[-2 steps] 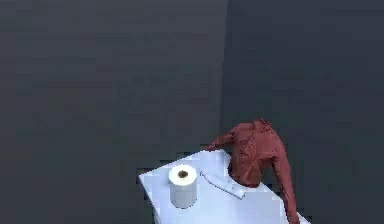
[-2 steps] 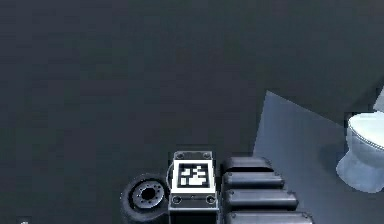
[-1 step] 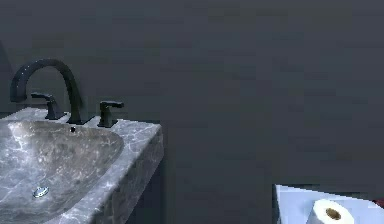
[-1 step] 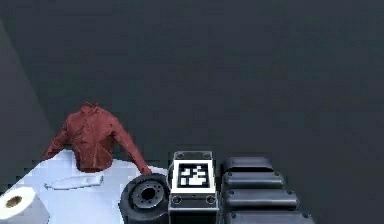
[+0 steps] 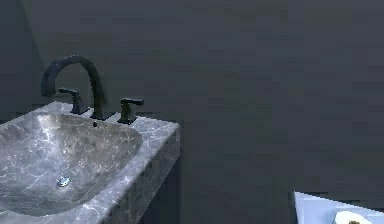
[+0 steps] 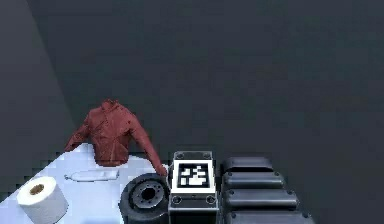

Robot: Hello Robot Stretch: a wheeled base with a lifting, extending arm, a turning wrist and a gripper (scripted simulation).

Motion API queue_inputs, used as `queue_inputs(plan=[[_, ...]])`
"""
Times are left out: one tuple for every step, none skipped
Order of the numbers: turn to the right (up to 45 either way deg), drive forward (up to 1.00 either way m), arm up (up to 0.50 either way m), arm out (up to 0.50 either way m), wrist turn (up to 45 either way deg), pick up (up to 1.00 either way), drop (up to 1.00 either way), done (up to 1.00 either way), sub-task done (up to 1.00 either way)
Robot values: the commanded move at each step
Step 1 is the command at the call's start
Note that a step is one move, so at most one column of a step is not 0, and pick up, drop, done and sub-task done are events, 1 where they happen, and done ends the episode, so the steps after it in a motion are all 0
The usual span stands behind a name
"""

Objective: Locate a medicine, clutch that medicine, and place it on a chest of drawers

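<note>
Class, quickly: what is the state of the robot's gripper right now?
Gripper: cannot tell whether it holds anything; its far end cannot be made out.

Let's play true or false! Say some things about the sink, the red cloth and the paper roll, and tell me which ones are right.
1. The sink is grey stone with a dark tap. True.
2. The red cloth hangs on the wall. False: it is a jacket, spread out at the far edge of the pale surface.
3. A white paper roll stands on that pale surface. True.
4. Water is pouring from the tap. False: no water is running.
5. The wall is bright yellow. False: it is dark grey.
</note>
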Motion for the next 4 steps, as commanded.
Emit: queue_inputs(plan=[[0.0,0.0,0.0,0.32,0.0,0.0,0.0,0.0,0.0],[0.0,0.0,0.0,0.0,39.0,0.0,0.0,0.0,0.0],[0.0,0.0,-0.3,0.0,0.0,0.0,0.0,0.0,0.0],[0.0,0.0,0.0,0.0,0.0,0.0,1.0,0.0,0.0]])
